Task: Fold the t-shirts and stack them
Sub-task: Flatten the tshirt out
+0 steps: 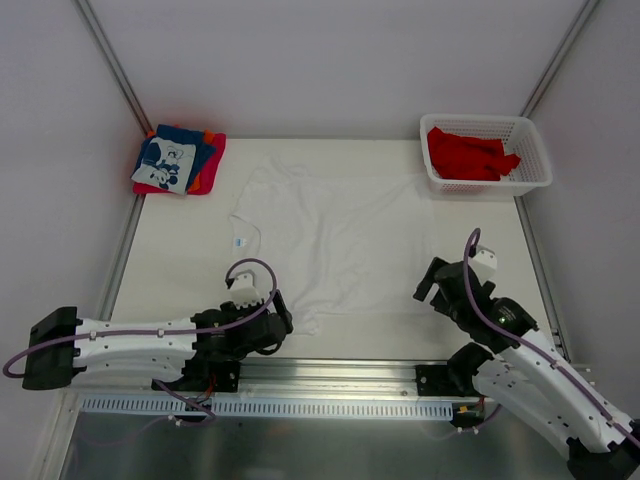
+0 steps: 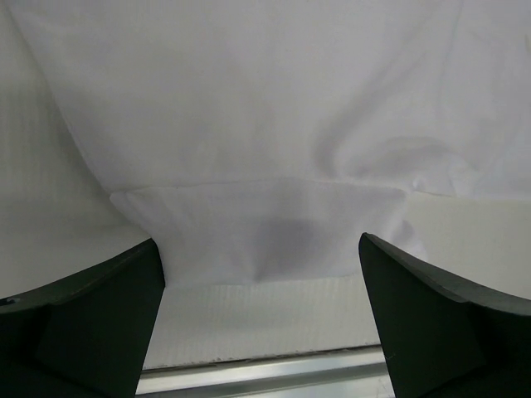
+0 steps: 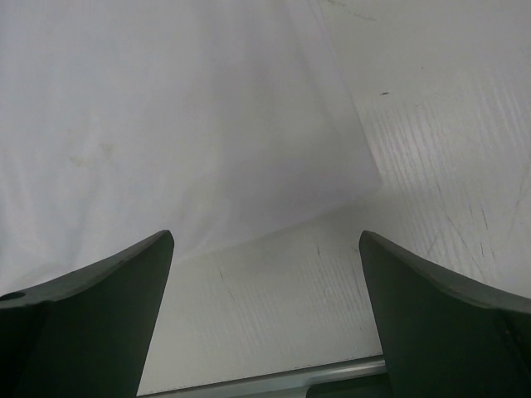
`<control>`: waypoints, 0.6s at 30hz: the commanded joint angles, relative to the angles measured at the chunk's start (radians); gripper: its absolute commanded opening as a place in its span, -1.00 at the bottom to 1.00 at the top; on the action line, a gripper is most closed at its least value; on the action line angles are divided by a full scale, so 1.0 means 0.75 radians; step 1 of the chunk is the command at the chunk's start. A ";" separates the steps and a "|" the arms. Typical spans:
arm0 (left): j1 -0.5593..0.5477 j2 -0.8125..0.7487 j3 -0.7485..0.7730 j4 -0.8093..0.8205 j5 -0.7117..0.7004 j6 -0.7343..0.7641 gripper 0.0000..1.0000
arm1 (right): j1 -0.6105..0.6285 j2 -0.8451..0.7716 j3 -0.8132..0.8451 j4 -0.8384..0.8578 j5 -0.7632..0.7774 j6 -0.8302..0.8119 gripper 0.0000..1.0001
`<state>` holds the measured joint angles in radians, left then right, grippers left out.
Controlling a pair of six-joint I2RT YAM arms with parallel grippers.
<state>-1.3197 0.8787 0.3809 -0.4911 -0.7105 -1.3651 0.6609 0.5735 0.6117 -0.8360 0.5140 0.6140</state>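
Left gripper (image 1: 280,322) low over near sleeve of white t-shirt (image 1: 335,240), jaws wide, nothing held; contact with cloth unclear. Right gripper (image 1: 428,285) beside hem's near corner, jaws wide, empty. Shirt spread flat mid-table. Far left: folded shirts (image 1: 178,162) stacked. Far right: red shirts (image 1: 468,155) in basket (image 1: 541,160)

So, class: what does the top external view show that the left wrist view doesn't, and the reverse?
Only the top view: the folded stack at the far left corner, the red shirts in the basket, and the right gripper, open. Only the left wrist view: plainly, the short sleeve at the near edge of the white t-shirt, lying before the open left gripper. Both: the white t-shirt spread on the table, and the left gripper.
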 commanded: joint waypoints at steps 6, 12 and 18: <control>-0.114 0.135 0.112 -0.014 -0.010 -0.084 0.93 | 0.004 0.139 -0.200 0.276 -0.078 0.067 0.92; -0.124 0.068 0.063 -0.022 -0.045 -0.100 0.95 | -0.006 0.315 -0.147 0.282 0.016 0.010 0.77; -0.122 -0.120 0.001 -0.075 -0.090 -0.096 0.96 | -0.055 0.374 -0.090 0.274 0.032 -0.041 0.77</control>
<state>-1.4021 0.8272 0.4019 -0.5106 -0.7258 -1.4158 0.6361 0.8482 0.4889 -0.6544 0.4965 0.6109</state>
